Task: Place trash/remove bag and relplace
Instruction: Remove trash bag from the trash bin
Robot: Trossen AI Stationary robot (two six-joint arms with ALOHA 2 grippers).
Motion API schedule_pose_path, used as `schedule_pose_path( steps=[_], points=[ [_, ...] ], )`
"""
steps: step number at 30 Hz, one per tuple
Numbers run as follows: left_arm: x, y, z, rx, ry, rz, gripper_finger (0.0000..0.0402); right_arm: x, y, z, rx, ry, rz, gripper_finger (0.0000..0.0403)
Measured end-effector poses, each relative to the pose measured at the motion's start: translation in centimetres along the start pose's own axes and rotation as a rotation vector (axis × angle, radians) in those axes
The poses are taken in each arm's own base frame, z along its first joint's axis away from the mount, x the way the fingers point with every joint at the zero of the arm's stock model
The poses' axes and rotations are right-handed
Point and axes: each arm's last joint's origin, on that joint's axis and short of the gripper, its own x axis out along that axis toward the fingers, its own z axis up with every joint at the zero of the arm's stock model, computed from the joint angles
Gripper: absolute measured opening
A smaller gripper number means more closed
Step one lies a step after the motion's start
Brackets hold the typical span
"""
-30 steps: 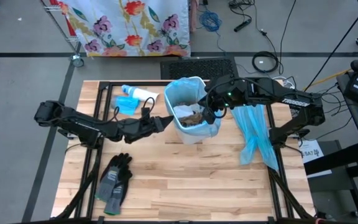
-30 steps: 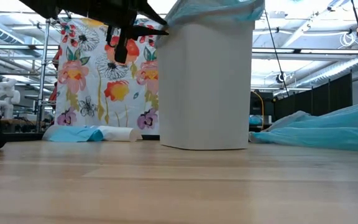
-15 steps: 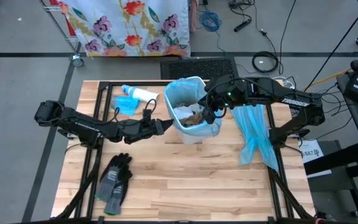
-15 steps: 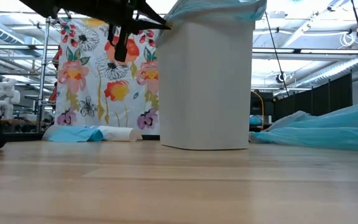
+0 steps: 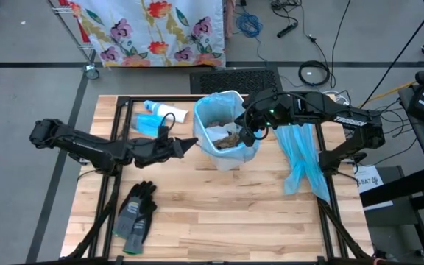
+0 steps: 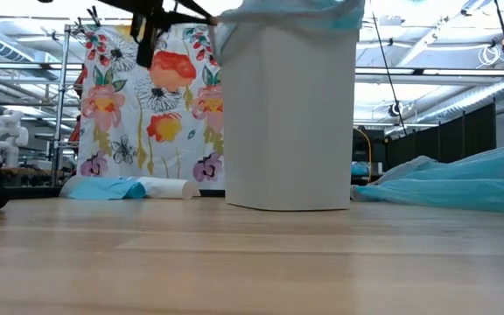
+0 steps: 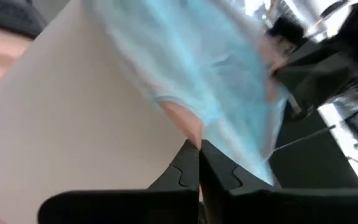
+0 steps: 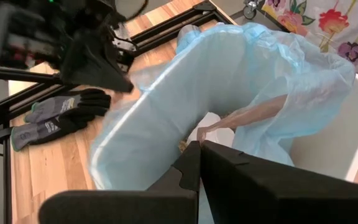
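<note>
A: Which step is in hand?

B: Bag removal, by my reading. The left gripper is clenched on the thin blue liner at the bin's near rim; the right gripper pinches the opposite edge. The trash, crumpled brown and white paper, lies inside.

A: Next move?

B: Peel the filmy rim off the rigid white wall and lift evenly. A spare bag lies crumpled on the tabletop.

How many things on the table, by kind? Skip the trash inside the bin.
Bin: 1
Blue bags: 2, the liner in the bin and a spare lying right of it
Grey gloves: 2
White bottle: 1
Blue packet by the bottle: 1
Total: 7
</note>
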Motion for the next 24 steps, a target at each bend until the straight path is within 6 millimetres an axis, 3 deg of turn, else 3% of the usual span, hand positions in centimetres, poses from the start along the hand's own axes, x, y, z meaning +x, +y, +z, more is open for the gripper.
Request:
schedule_pose_path(
  steps=[16,24],
  points=[
    [-2.8,-1.2,3.0,0.069,-0.125,-0.001,0.0,0.0,0.3,0.7,0.014,-0.07,0.037,0.0],
    [-3.5,-2.2,4.2,0.111,-0.166,-0.024,0.0,2.1,1.1,0.8,0.007,-0.035,0.103,0.0]
  ],
)
